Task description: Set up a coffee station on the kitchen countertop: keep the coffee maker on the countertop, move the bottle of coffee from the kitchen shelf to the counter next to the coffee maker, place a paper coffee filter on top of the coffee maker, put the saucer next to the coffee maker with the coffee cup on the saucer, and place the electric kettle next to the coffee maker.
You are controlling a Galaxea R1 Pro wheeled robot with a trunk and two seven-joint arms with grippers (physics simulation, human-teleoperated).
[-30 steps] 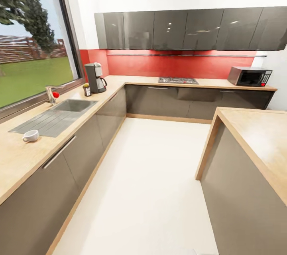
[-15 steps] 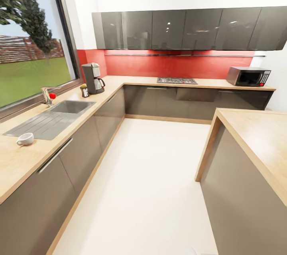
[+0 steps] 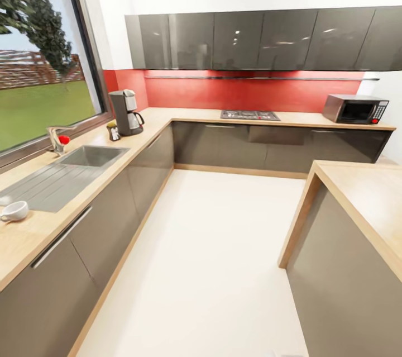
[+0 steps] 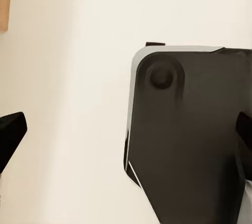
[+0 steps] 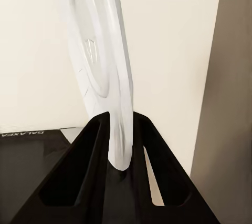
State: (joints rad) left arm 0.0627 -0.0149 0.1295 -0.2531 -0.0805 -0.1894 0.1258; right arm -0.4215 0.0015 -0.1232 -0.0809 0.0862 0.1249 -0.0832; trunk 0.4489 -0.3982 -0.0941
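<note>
On the countertop (image 3: 162, 118) by the window corner stands the coffee maker (image 3: 125, 112). The bottle of coffee (image 3: 114, 132) sits just beside it. Far nearer, the white coffee cup (image 3: 14, 211) rests on the same worktop by the sink's drainer. My right gripper (image 5: 122, 148) is shut on the rim of the white saucer (image 5: 100, 61), which it holds edge-on. My left gripper (image 4: 126, 134) is open and holds nothing, hanging above the robot's dark base. A thin dark kitchen shelf (image 3: 262, 77) runs along the red wall. The paper coffee filter and the electric kettle are out of view.
A sink (image 3: 92, 156) with a tap (image 3: 57, 141) lies between cup and coffee maker. A hob (image 3: 249, 115) and a microwave (image 3: 356, 109) sit on the back counter. An island counter (image 3: 363, 195) juts in at the right, beside the white floor (image 3: 212, 245).
The whole head view has shifted: the camera moved, so the cup, sink and coffee maker sit further left in the picture. Nothing on the counters has moved.
</note>
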